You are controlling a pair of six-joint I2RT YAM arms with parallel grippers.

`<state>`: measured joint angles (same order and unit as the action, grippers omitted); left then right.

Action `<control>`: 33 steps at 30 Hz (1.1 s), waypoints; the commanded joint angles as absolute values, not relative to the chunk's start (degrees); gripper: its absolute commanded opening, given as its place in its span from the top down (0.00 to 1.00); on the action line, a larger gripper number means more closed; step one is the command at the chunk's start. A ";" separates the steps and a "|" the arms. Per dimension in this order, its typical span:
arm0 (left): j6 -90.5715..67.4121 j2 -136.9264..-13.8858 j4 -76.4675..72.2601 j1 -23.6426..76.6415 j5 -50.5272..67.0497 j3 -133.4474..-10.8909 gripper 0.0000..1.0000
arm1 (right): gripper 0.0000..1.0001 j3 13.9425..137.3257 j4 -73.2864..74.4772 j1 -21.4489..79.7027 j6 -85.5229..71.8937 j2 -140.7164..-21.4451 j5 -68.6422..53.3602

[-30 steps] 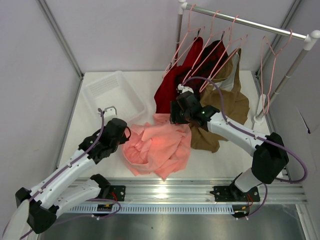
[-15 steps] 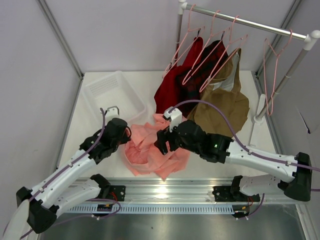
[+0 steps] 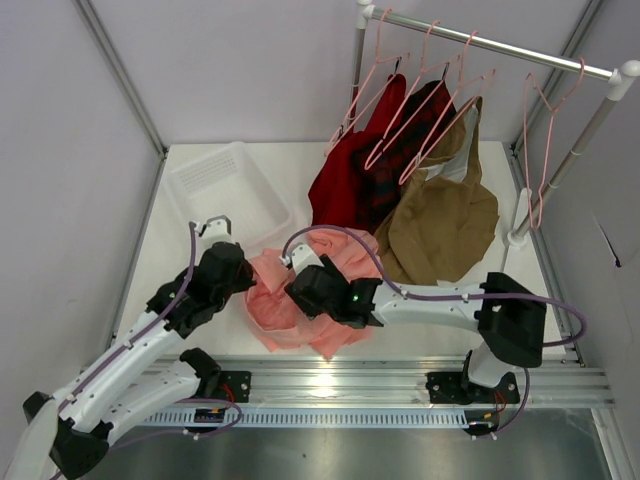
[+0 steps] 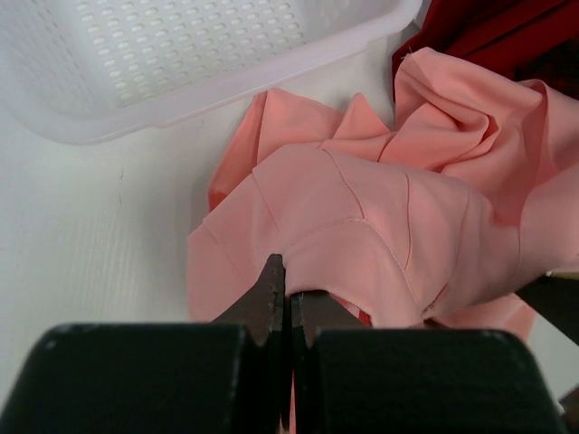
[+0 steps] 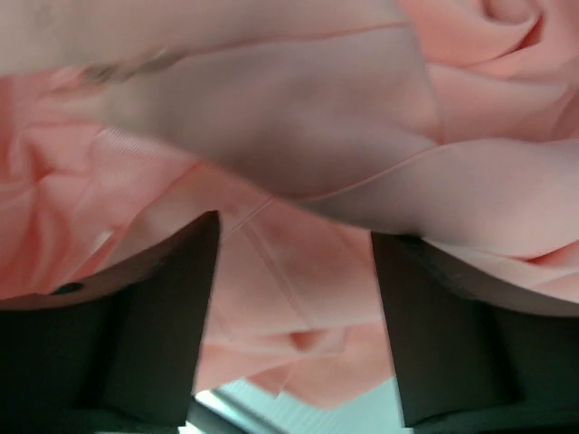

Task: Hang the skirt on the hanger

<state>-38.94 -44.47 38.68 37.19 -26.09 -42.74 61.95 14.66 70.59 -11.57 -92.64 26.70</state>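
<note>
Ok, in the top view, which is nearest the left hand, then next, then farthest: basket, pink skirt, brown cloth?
1. Soft salmon-pink skirt, pinched in the left hand.
2. Clear plastic basket, behind it.
3. Tan-brown cloth garment, far right.

Skirt (image 4: 362, 199) plain salmon-pink; basket (image 4: 181, 54) white; garment (image 3: 340, 185) tan-brown.

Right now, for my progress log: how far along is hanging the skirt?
Done: the left fingers are shut on a fold of the skirt. In hand: the right fingers, open, press into the cloth. Left: the skirt lies crumpled on the table; the hanger hangs on the rail, not yet fetched.
</note>
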 commanded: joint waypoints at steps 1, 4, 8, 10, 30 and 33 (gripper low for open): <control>-38.32 -42.28 39.81 36.83 -24.87 -42.01 1.00 | 0.33 67.23 12.31 68.21 -9.67 -94.13 33.92; -38.85 -41.14 40.34 36.83 -24.26 -41.22 1.00 | 0.62 68.20 11.52 66.10 -10.19 -92.82 35.16; -39.02 -39.99 39.73 36.83 -23.12 -39.73 1.00 | 1.00 65.93 7.66 61.19 -11.95 -87.64 32.01; -38.85 -39.81 39.20 36.83 -22.33 -38.94 1.00 | 1.00 63.38 4.50 56.55 -13.09 -84.12 25.77; -37.44 -49.04 36.04 36.83 -18.81 -43.95 0.99 | 0.53 60.21 8.17 58.60 -13.27 -76.30 9.48; -37.18 -48.61 34.81 36.83 -18.20 -43.51 0.99 | 0.33 58.98 8.52 65.11 -12.40 -74.97 12.73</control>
